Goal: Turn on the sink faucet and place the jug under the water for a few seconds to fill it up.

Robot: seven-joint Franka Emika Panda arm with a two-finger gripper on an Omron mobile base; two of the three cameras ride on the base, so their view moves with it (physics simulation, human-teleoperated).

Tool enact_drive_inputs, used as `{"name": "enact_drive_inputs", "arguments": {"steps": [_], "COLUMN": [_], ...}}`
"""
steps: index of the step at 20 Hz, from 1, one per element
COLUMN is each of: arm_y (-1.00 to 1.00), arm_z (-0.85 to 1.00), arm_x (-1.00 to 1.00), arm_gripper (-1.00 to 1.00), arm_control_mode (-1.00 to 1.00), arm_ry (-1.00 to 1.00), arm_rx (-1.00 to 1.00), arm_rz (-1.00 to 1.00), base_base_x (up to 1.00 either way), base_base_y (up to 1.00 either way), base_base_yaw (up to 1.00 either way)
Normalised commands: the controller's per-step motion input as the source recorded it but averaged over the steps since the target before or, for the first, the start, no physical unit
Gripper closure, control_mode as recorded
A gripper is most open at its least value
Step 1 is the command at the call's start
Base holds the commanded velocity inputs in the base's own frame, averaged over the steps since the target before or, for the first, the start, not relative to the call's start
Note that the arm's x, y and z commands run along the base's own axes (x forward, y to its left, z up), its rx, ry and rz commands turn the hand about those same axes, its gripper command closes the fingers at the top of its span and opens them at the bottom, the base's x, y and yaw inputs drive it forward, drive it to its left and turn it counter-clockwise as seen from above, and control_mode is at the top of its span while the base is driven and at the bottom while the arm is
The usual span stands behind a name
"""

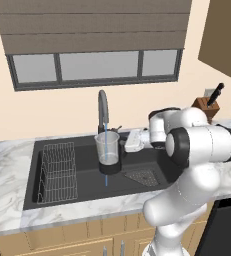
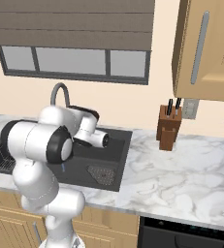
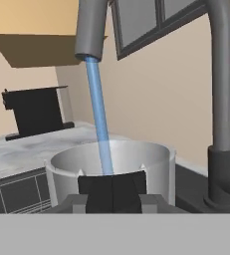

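Observation:
The clear glass jug hangs upright over the black sink, right under the spout of the dark grey gooseneck faucet. My gripper is shut on the jug's black handle from the right. A thin light-blue stream of water falls from the spout into the jug and shows again below its base. In the hand view the water drops from the faucet spout into the jug's open rim, just beyond my gripper. In the right base view my arm hides the jug.
A wire rack fills the sink's left half, with a grey drain strainer at its right. A brown knife block stands on the marble counter to the right. A black appliance stands on the counter beyond the sink.

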Motion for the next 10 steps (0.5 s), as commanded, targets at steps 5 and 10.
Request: {"name": "enact_drive_inputs", "arguments": {"steps": [5,10], "arm_y": [0.11,0.02], "arm_z": [-0.11,0.0], "arm_x": [0.16,0.0], "arm_gripper": [1.0,1.0], "arm_control_mode": [-1.0,-1.0], "arm_ry": [0.0,0.0], "arm_rx": [0.0,0.0], "arm_rz": [0.0,0.0], "base_base_x": [0.0,0.0], "base_base_y": [0.0,0.0], "base_base_yaw": [0.0,0.0]}}
